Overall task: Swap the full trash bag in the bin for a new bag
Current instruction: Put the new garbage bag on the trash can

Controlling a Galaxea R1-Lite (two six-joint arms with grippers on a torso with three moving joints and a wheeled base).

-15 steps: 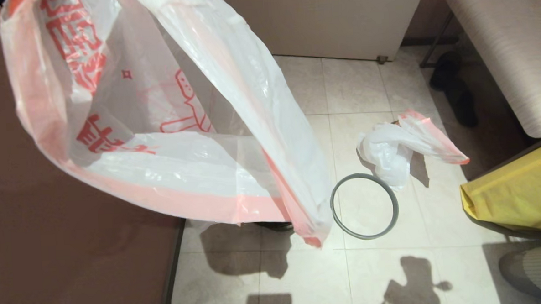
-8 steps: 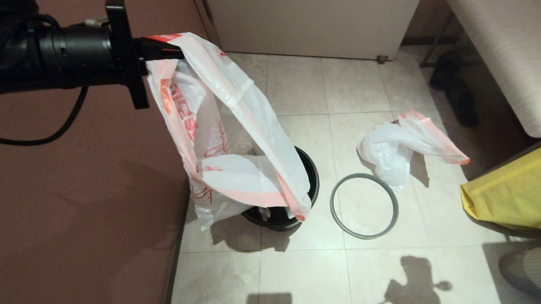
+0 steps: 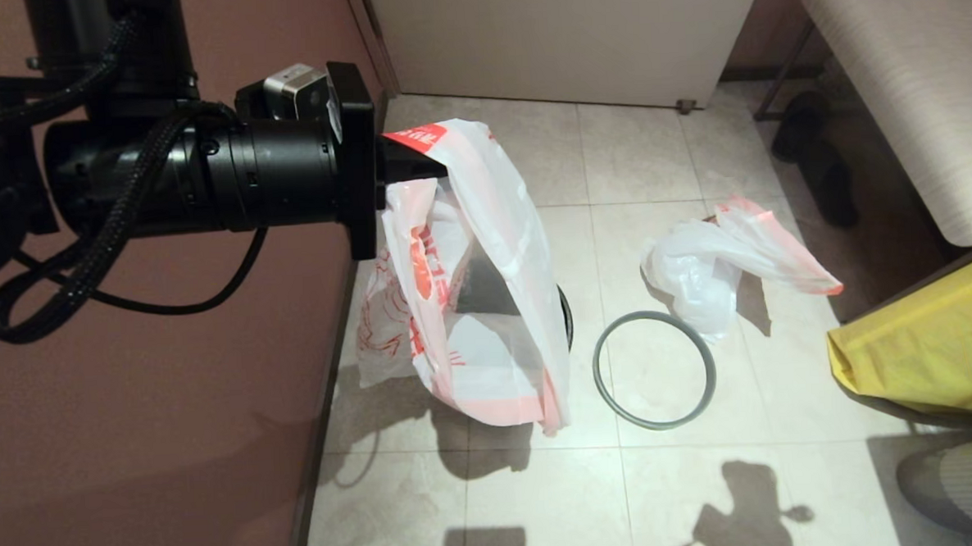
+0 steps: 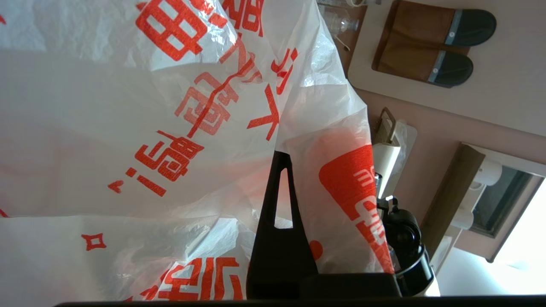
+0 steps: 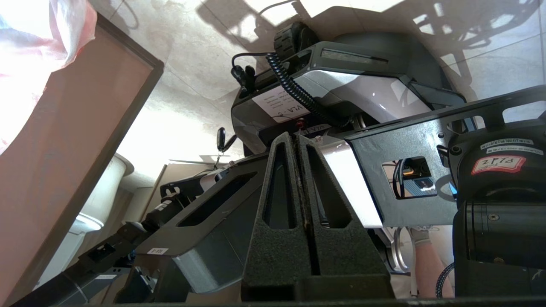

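Observation:
My left gripper (image 3: 415, 157) reaches in from the left and is shut on the top edge of the new bag (image 3: 487, 306), a thin white bag with orange-red print. The bag hangs down over the black bin (image 3: 568, 317), hiding all but a sliver of its right rim. In the left wrist view the new bag (image 4: 170, 128) drapes over the left gripper (image 4: 286, 155), with one black finger (image 4: 277, 221) showing. The grey ring rim (image 3: 654, 370) lies flat on the tiles to the bin's right. Beyond it the full trash bag (image 3: 703, 272) lies on the floor. My right gripper (image 5: 295, 137) is shut and empty, facing my own base.
A brown panel (image 3: 131, 420) fills the left side up to the bin. A yellow bag (image 3: 932, 344) sits at the right edge, a padded bench (image 3: 921, 82) above it, dark shoes (image 3: 817, 160) beside it. A white cabinet (image 3: 574, 31) stands at the back.
The new bag, first spread wide close to the camera, has moved away and to the right with my left arm. It now hangs narrower over the bin, covering more of it.

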